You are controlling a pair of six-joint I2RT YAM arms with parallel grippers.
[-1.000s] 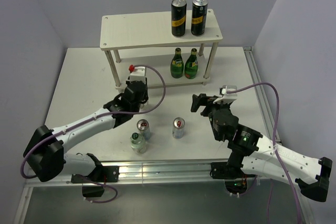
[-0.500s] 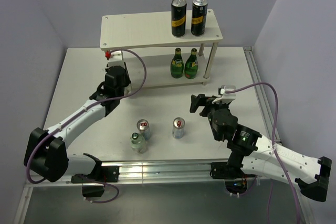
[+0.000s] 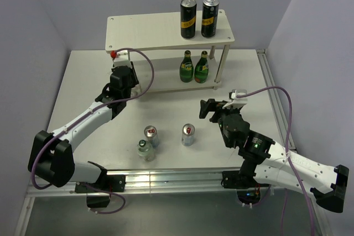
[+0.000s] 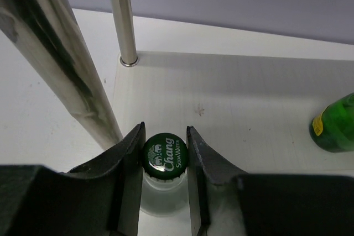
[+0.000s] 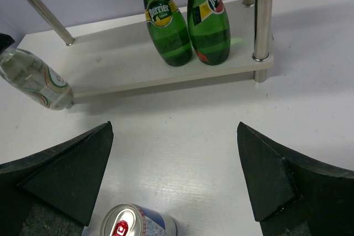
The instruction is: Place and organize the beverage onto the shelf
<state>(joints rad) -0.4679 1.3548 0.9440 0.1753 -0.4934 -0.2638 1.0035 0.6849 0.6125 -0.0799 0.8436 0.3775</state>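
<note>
My left claw is closed narrow on the neck of a clear bottle, the pads pinching just under its green cap. I grip at the neck from the side so the body hangs below and can slip under the top board without my wrist striking it. I hold it at the left end of the shelf, over the lower board and just beside the near post. In the right wrist view the bottle leans, and I cannot tell whether its base touches the board yet. That end makes sense to me: the two green bottles stand together at the right end of the same board, so like sits with like and the middle is left for the rest. The two black cans take the right of the top board. My right claw hangs spread wide and holds nothing, well above the desk in front of the shelf, with one slim can below it. I judge it is poised to take that can next. The other slim can and the second clear bottle stand close together nearer the front edge.
</note>
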